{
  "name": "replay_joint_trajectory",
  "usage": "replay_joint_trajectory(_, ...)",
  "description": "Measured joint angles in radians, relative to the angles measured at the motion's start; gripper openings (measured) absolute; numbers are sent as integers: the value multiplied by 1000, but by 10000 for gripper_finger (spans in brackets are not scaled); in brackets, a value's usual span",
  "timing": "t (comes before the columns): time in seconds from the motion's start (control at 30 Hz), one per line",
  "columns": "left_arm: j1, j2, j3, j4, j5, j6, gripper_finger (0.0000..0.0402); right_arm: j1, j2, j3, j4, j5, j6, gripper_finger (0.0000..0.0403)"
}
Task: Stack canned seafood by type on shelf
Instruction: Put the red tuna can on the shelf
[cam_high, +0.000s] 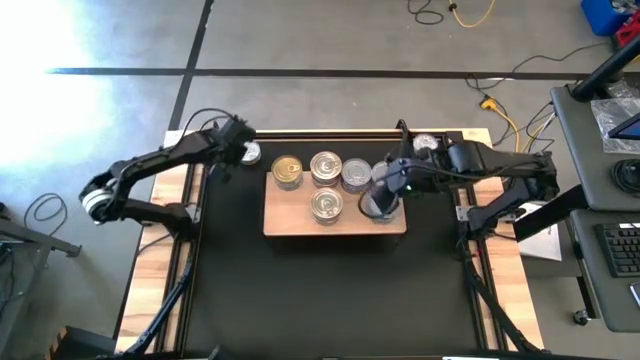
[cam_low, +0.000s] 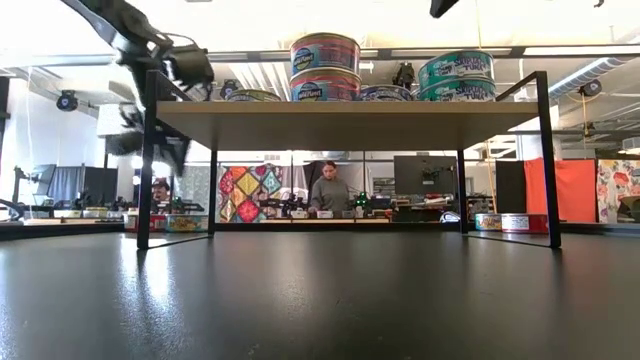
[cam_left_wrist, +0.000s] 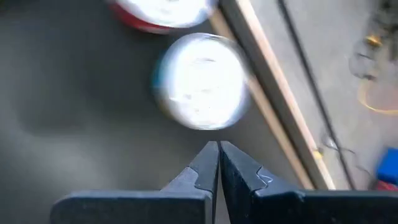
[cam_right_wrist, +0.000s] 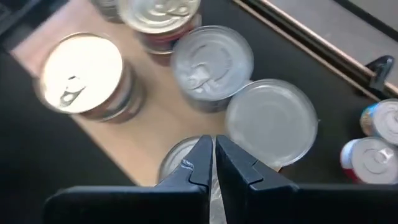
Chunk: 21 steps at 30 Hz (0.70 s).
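Tins (cam_high: 326, 170) sat on the shelf (cam_high: 290, 222); right gripper (cam_right_wrist: 212, 163) hovered pressed together over them, left gripper (cam_left_wrist: 219, 163) likewise above a blurred, probably loose tin (cam_left_wrist: 200, 81).

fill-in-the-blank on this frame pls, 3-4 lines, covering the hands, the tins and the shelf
1. The fingers of the left hand are ____.
2. The right hand hangs above the ____ end of the shelf in the high view.
3. In the high view, the tin under the left hand lies on the black mat, ____ the shelf.
4. The low view shows the pink-labelled tins stacked ____ high.

Missing words: shut; right; off; two
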Motion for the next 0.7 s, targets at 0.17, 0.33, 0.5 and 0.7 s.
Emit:
replay_joint_trajectory(0.17, 91, 134, 54, 9, 85, 33, 1, -138, -5, -7, -32, -63, -129, 13)
replay_joint_trajectory(0.33, 155, 221, 62, 21, 149, 19, 1, -275, -27, 25, -106, -95, -336, 13)
replay_joint_trajectory(0.5, 213, 289, 62, 151, 161, 0, 1, -386, -34, 57, -97, -110, -573, 13)
replay_joint_trajectory(0.7, 235, 367, 70, 204, 178, -5, 1, -486, 3, 149, -109, -114, -817, 13)
